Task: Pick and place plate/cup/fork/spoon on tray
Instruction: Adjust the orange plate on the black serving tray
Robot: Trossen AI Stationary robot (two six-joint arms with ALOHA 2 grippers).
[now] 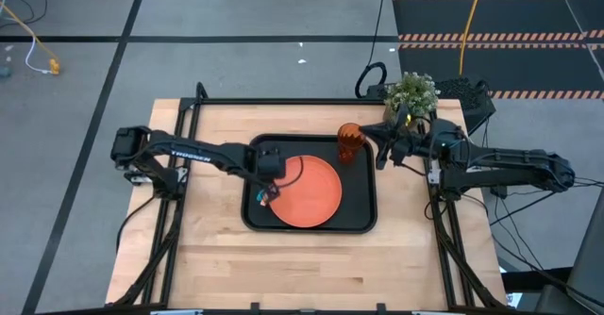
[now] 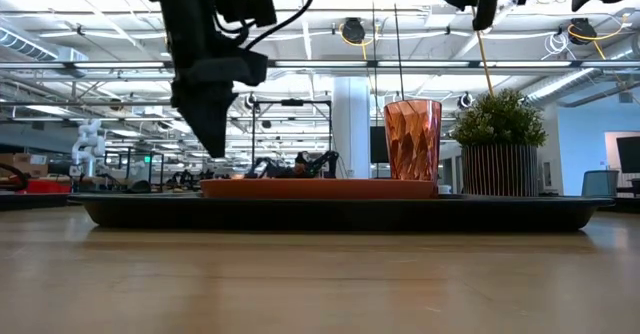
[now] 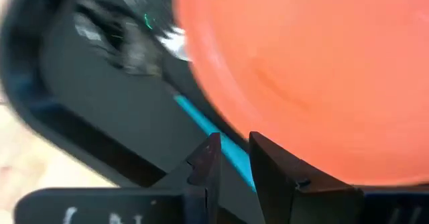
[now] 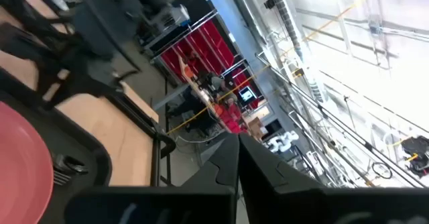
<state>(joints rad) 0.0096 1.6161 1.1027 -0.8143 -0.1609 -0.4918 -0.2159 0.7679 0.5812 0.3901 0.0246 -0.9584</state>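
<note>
The left gripper (image 1: 263,195), jaws nearly closed on nothing, hangs over the tray's (image 1: 363,223) left side, above the spoon (image 3: 213,135) beside the plate (image 1: 307,191). The right gripper's (image 1: 385,149) jaws are closed high above the table.

The left arm reaches in from the table's left edge, its gripper (image 3: 231,158) pointing down — fingers (image 3: 206,163) nearly together, a narrow gap between them. The right arm stretches in from the right, its gripper (image 4: 238,150) raised high — fingers pressed together.
</note>
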